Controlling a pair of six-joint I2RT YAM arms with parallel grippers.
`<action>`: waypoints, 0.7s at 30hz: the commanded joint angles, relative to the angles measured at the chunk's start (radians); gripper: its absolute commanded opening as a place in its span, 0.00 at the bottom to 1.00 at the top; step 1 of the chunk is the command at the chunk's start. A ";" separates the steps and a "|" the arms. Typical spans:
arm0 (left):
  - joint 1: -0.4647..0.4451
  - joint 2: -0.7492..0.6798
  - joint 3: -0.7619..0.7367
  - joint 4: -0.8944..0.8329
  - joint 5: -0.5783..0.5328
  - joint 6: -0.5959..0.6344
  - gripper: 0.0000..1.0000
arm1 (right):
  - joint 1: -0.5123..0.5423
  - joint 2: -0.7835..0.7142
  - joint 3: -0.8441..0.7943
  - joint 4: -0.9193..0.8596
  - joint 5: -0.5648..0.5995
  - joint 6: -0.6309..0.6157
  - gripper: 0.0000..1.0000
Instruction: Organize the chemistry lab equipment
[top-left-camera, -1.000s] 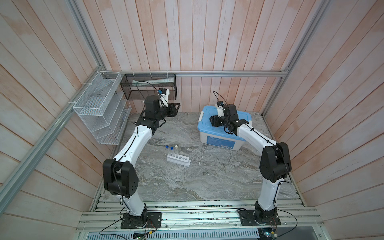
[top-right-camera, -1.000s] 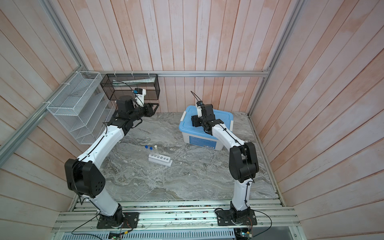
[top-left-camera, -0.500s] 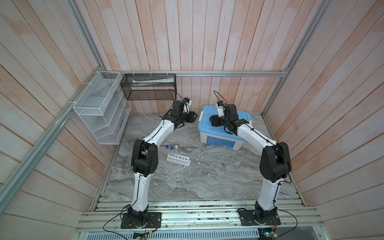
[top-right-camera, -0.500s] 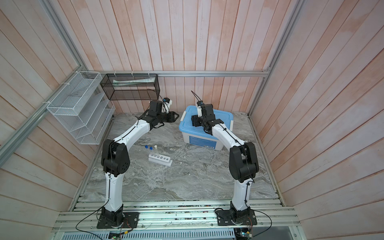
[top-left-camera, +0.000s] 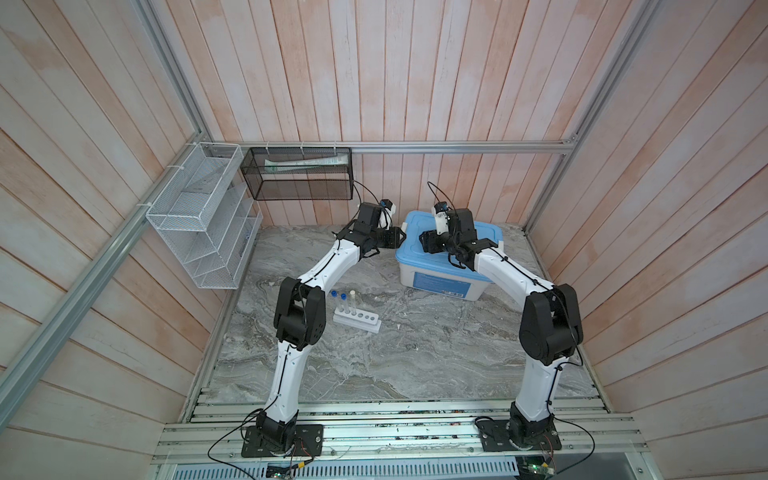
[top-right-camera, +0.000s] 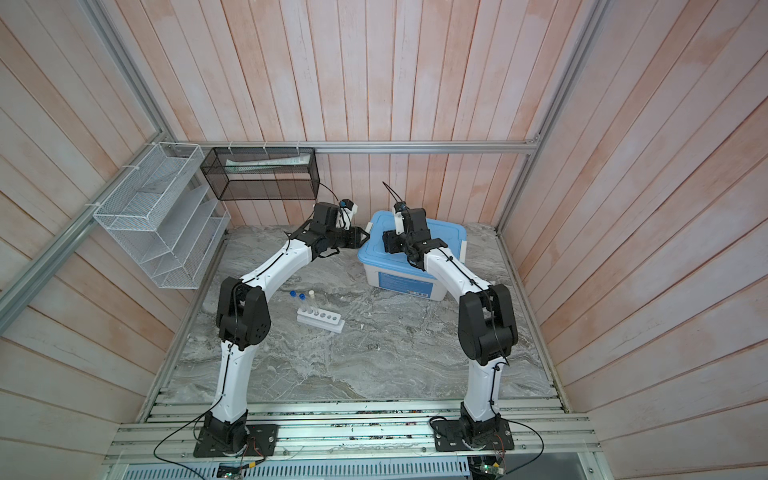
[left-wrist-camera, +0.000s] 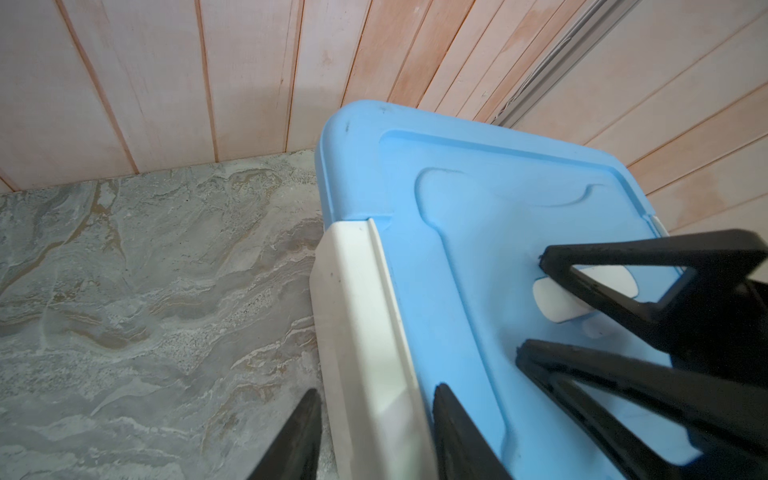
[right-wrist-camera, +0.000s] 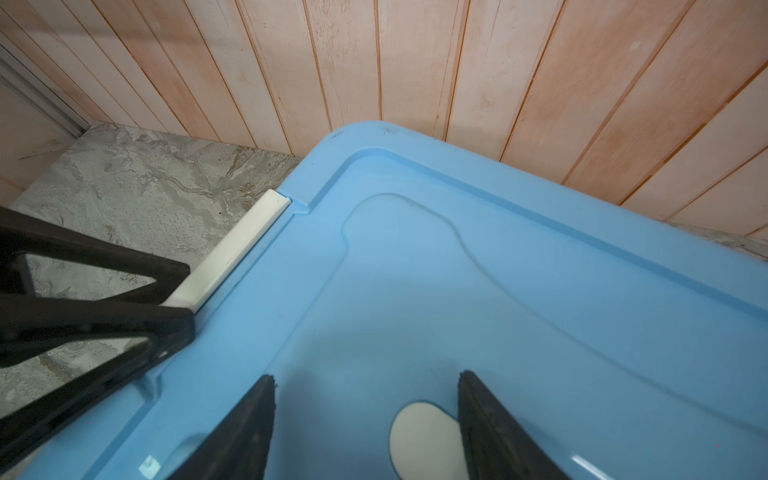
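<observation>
Left gripper (left-wrist-camera: 374, 399) swung from basket (top-left-camera: 299, 174) to bin latch (left-wrist-camera: 357, 291), jaws astride it, grip unconfirmed; right gripper (right-wrist-camera: 365, 382) gapes above lid (right-wrist-camera: 540, 311); latch release likely next.

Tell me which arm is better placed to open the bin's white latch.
Left. The left gripper has its open jaws on both sides of the white latch. The right gripper hangs over the blue lid, around the small white dish.

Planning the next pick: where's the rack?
In both top views the rack sits on the table left of centre, just right of the left arm elbow, tubes at its left end.
</observation>
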 joint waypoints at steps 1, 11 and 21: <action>-0.003 0.021 0.035 -0.027 -0.037 0.012 0.45 | 0.003 0.060 -0.061 -0.186 -0.017 0.041 0.70; 0.008 -0.031 -0.009 0.029 -0.038 0.017 0.46 | 0.004 0.068 -0.059 -0.183 -0.022 0.043 0.70; 0.055 -0.035 -0.055 0.066 -0.010 -0.016 0.46 | 0.004 0.076 -0.053 -0.183 -0.022 0.043 0.70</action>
